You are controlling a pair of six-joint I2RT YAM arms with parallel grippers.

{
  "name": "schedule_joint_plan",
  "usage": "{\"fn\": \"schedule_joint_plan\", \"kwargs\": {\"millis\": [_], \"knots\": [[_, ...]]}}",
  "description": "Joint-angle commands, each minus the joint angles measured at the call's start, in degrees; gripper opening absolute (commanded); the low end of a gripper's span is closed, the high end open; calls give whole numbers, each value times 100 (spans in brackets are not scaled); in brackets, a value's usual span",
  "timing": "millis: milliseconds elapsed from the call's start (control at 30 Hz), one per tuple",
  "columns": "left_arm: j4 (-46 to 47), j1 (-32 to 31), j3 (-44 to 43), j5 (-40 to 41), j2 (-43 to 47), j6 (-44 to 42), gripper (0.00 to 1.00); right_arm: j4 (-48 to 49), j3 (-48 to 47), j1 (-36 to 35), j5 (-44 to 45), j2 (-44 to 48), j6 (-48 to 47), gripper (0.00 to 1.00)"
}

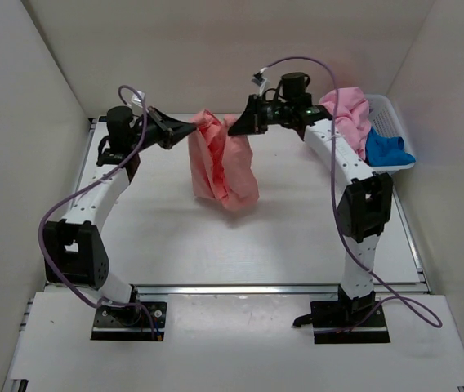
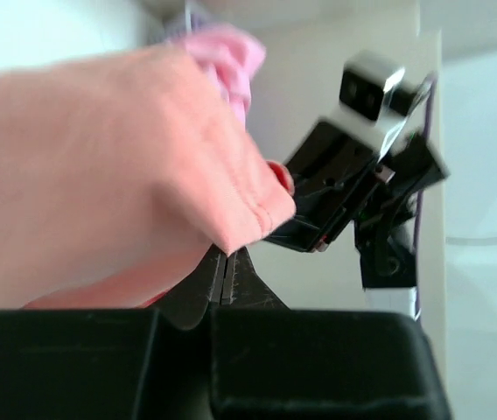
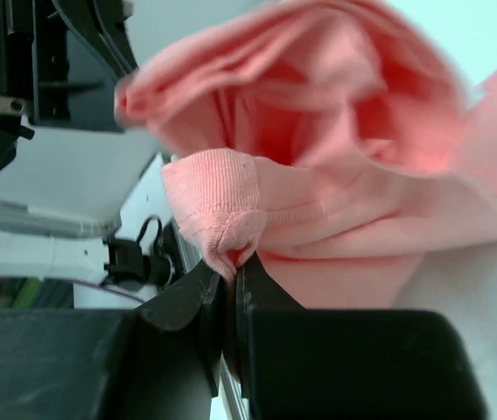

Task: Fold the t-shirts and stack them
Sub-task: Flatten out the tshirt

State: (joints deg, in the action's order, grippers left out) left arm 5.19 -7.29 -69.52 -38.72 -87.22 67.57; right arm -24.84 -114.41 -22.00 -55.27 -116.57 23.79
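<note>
While the left pincer (image 1: pixel 193 127) and right pincer (image 1: pixel 234 126) each pinch shut on its top edge, the salmon-coral t-shirt (image 1: pixel 225 170) hangs bunched between them, its lower end touching the white counter (image 1: pixel 216 245). A lighter pink t-shirt (image 1: pixel 346 110) and a bright blue t-shirt (image 1: pixel 385 149) sit in the white basket (image 1: pixel 389 114) at far right.

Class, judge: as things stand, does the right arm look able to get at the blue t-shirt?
Probably not yet: the right gripper is shut on the salmon t-shirt, though the blue t-shirt lies exposed beside its forearm.
</note>
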Motion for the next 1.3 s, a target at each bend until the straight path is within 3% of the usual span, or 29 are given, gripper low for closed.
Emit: {"fn": "schedule_joint_plan", "kwargs": {"millis": [0, 233, 500, 600, 700, 767, 833, 933, 1000, 1067, 1100, 1167, 1267], "knots": [[377, 569, -632, 311, 530, 37, 0, 1032, 172, 809, -187, 889, 792, 0], [-509, 1362, -2248, 1207, 653, -788, 0, 2852, 1191, 2356, 244, 2075, 2436, 0], [-2529, 1344, -3840, 2551, 724, -2248, 0, 1870, 815, 3280, 377, 2762, 2199, 0], [-2715, 1379, -3614, 2650, 724, -2205, 0, 1571, 823, 3211, 202, 2623, 2515, 0], [-2402, 1274, -2780, 2466, 856, -1749, 0, 1509, 885, 2878, 244, 2342, 2578, 0], [-2077, 1230, -2174, 2247, 847, -1459, 0, 1350, 466, 2606, 192, 1931, 2665, 0], [-1847, 1221, -2180, 2106, 567, -1352, 0, 1114, -165, 2385, 17, 1359, 2867, 0], [-2204, 1282, -3416, 1799, -546, -1729, 0, 1043, -1844, 2235, -133, -27, 3227, 0], [-2495, 1378, -4775, 1710, -1013, -1905, 0, 1034, -3466, 2156, -265, -661, 3657, 0], [-2611, 1466, -5325, 1824, -1157, -2011, 0, 1174, -3974, 2304, -449, -963, 4141, 0], [-2620, 1493, -5327, 1946, -1044, -2072, 0, 1018, -4036, 2358, -537, -955, 3977, 0], [-2567, 1459, -4541, 2384, -361, -2361, 0, 536, -3600, 2481, -529, -422, 3399, 0], [-2409, 1292, -2993, 2773, 590, -2564, 0, 347, -1590, 2499, -354, 771, 2563, 0]]}}
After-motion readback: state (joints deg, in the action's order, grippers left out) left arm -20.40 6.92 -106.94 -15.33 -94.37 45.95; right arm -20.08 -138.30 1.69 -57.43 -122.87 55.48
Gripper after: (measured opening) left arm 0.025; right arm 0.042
